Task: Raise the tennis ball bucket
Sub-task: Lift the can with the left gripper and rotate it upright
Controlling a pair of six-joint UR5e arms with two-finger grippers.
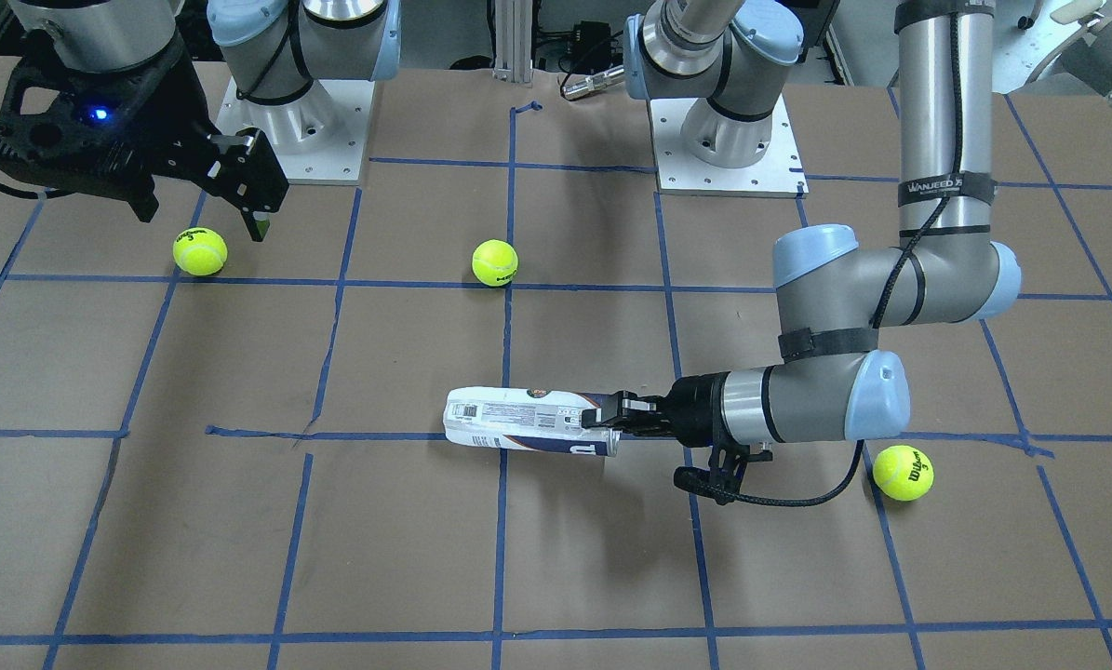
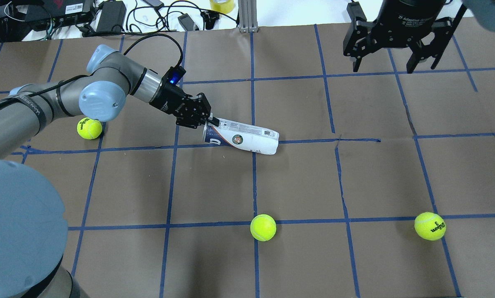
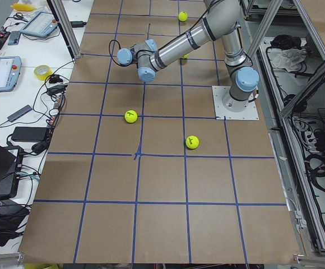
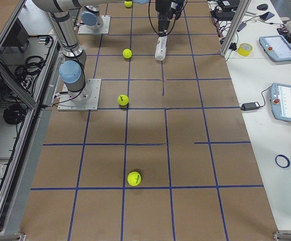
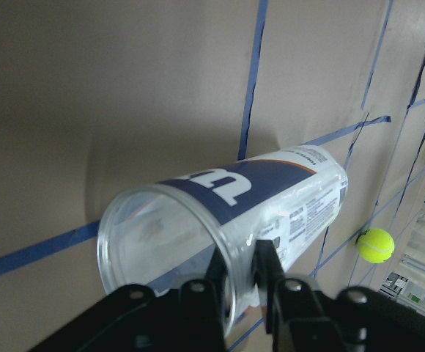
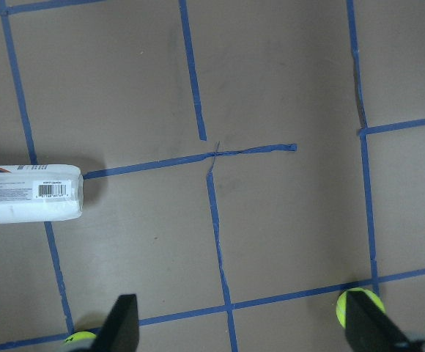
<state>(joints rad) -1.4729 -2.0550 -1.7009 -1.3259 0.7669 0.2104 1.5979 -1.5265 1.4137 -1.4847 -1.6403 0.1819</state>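
Observation:
The tennis ball bucket point(image 1: 518, 423) is a clear can with a white and navy label, lying nearly level near the table's middle. It also shows in the overhead view point(image 2: 247, 140), the left wrist view point(image 5: 271, 198) and the right wrist view point(image 6: 29, 192). My left gripper point(image 1: 602, 421) is shut on the rim of its open end, one finger inside and one outside point(image 5: 242, 257). The open end sits a little above the paper, and the can is empty. My right gripper point(image 2: 392, 62) is open and empty, high over the table's far right, well away from the can.
Five loose tennis balls lie on the brown paper with blue tape lines, among them one by my left elbow point(image 2: 89, 128), one near the front middle point(image 2: 263, 227), one at the front right point(image 2: 430, 226). Cables and electronics point(image 2: 106, 12) lie beyond the far edge.

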